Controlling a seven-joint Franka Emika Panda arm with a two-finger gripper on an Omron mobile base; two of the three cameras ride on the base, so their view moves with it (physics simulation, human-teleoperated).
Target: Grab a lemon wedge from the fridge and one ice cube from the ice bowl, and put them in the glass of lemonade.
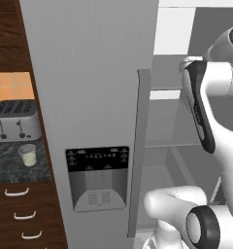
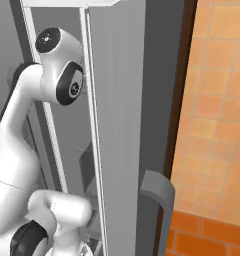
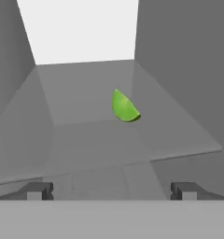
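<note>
a: so where's the lemon wedge point(image 3: 124, 107) rel. to our gripper point(image 3: 112, 190)?

b: straight ahead and a touch to the right in the hand view, well apart from the tips. it sits on a grey shelf point(image 3: 179, 126) inside the fridge point(image 1: 89, 97), alone, nothing touching it.

a: jaws?

b: spread wide, nothing between them. we see one dark tip low on each side of the hand view, w/ the wedge roughly between their lines but further in.

a: long axis?

b: runs from a point at upper left down to a rounded end at lower right, so it's tilted across our view, not square to the fingers. we judge we need to push fwd and maybe roll the hand a bit before closing.

a: looks?

b: tiny, bright yellow-green, curved back, pointed top. prob. slippery to pinch.

a: rest of the task?

b: glass of lemonade point(image 1: 27, 154) stands on the dark counter point(image 1: 7, 168) by the toaster point(image 1: 15, 120), left of the fridge.
</note>
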